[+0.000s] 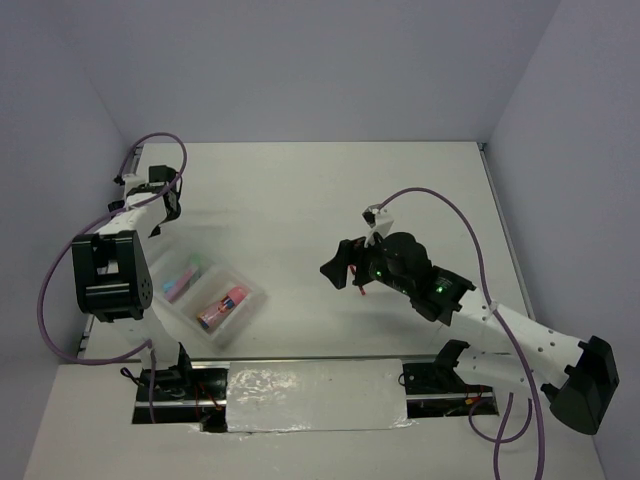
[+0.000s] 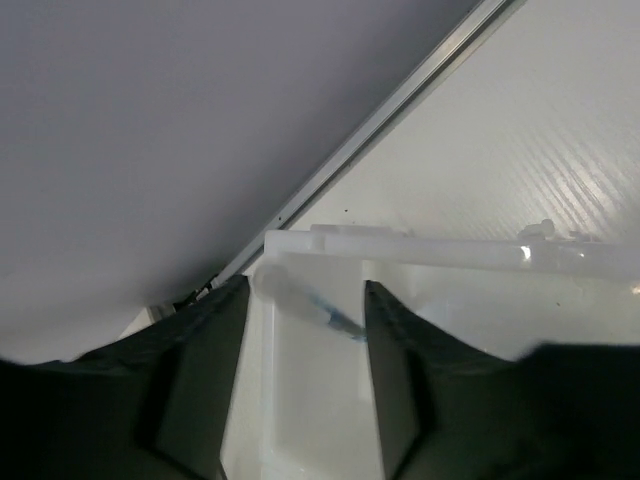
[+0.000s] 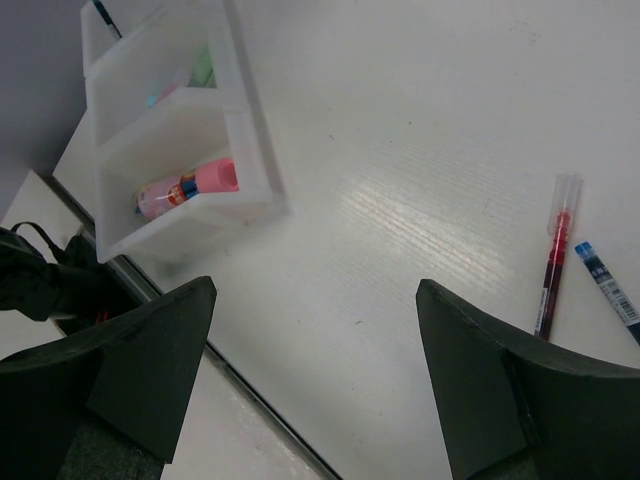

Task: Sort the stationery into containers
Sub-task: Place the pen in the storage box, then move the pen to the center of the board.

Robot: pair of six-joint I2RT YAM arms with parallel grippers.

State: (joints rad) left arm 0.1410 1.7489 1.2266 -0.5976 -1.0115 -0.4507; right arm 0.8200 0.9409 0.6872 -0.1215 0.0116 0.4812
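The clear three-compartment tray lies at the left. Its near compartment holds the fat pink tube, its middle one pastel highlighters. My left gripper hangs open over the tray's far compartment. In the left wrist view a thin blue pen lies slanted in the tray, between the open gripper's fingertips. My right gripper is open and empty above the table. The right wrist view shows a red pen and a blue pen lying side by side, right of the open gripper.
The right wrist view shows the tray at upper left with the pink tube and highlighters inside. The table's metal front edge runs across the lower left of that view. The side wall stands close behind the tray's left end.
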